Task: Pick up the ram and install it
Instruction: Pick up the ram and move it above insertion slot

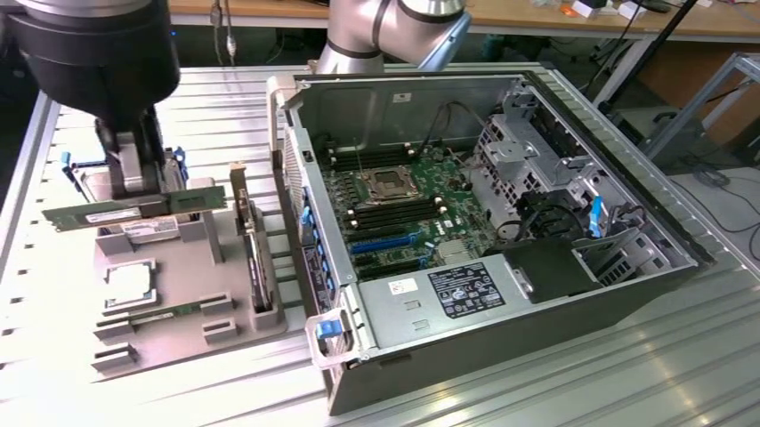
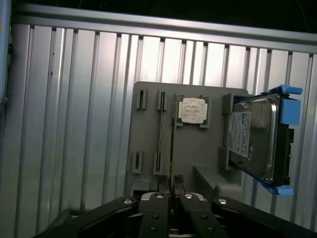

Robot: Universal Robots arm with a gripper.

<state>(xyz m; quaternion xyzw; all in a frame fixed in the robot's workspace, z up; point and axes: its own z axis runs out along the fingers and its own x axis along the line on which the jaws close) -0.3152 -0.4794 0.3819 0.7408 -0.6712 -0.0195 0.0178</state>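
One ram [image 1: 133, 208] hangs in the gripper [image 1: 141, 190] above the tray [image 1: 181, 267] holding a CPU [image 1: 128, 283].

Ribbed silver aluminium worktop [image 1: 220, 102] [image 2: 74, 124]. Directly on it I see a flat grey plastic parts holder [image 1: 190, 277] [image 2: 198, 144] toward the exterior view's left and, just beside it, an open dark metal computer case [image 1: 392, 107] lying on its side.

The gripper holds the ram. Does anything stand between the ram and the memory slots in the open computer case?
Yes. The ram, clamped in the gripper, hangs over the grey holder. Between it and the memory slots stand an upright expansion card and the case's side wall. The slots themselves look uncovered from above.
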